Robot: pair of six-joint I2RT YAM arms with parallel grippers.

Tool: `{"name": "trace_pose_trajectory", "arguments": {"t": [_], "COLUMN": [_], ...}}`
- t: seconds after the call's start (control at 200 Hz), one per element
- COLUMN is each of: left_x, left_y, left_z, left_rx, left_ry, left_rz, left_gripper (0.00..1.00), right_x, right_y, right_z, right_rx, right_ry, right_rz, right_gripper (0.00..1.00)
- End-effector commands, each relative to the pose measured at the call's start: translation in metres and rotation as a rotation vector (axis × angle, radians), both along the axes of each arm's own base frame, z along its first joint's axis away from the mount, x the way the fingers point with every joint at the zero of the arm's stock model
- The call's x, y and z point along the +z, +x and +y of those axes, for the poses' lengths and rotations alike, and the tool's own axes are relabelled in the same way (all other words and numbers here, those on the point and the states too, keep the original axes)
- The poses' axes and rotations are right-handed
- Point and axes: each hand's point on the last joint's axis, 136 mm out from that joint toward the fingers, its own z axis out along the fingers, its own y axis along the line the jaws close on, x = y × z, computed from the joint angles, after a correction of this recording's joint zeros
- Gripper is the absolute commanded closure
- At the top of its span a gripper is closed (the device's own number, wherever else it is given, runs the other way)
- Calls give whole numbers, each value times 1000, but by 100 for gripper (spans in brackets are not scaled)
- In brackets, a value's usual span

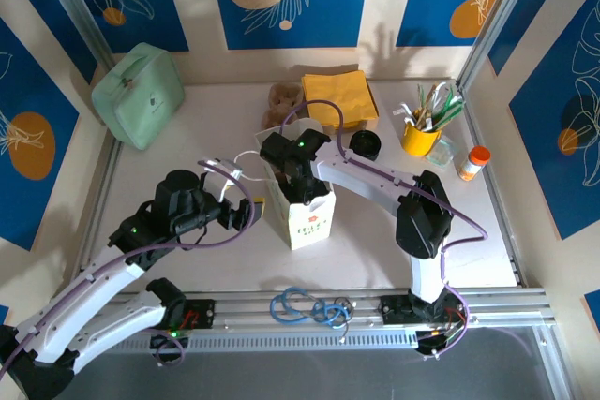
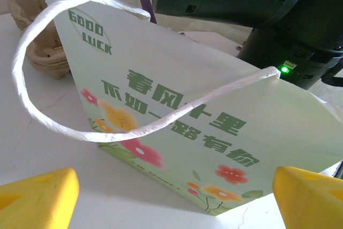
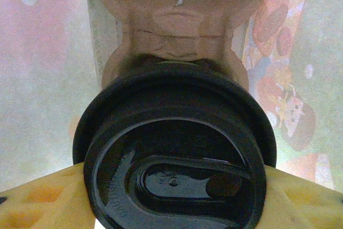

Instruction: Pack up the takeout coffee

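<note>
White table (image 1: 366,241) w/ blue leaf-print walls (image 1: 319,7); takeout coffee (image 3: 177,175) inside paper bag (image 1: 309,217).

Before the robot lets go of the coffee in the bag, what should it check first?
1. Coffee inside the bag: ok. The takeout coffee sits between the walls of the paper bag.
2. Lid on: ok. The black lid covers the cup.
3. Grip: ok. The right gripper has a finger on each side of the lid.
4. Cup seated in the brown cup carrier: cannot tell, the cup's bottom is hidden.
5. Bag upright: ok in the top view.
6. Left gripper out of the way: ok. It is open beside the bag, and the handle hangs loose.
</note>
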Motion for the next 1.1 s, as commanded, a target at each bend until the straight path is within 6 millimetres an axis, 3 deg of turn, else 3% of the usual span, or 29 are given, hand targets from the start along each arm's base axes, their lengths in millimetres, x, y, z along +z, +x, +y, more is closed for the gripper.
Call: {"name": "trace_pose_trajectory", "arguments": {"t": [0.0, 0.65, 1.095], "left_x": [-1, -3, -3], "left_y": [-3, -3, -3], "left_z": [1, 2, 1], "left_rx": [1, 2, 1], "left_ry": [9, 16, 8], "left_rz": [3, 5, 6], "left_gripper": [7, 7, 7], "right_x": [-34, -59, -47], "right_y": [-7, -14, -11], "right_z": [-11, -13, -12], "right_rx": [-12, -12, -22], "right_ry": [-95, -135, -112], "right_rz": [57, 126, 106], "right_gripper": [39, 38, 38]}}
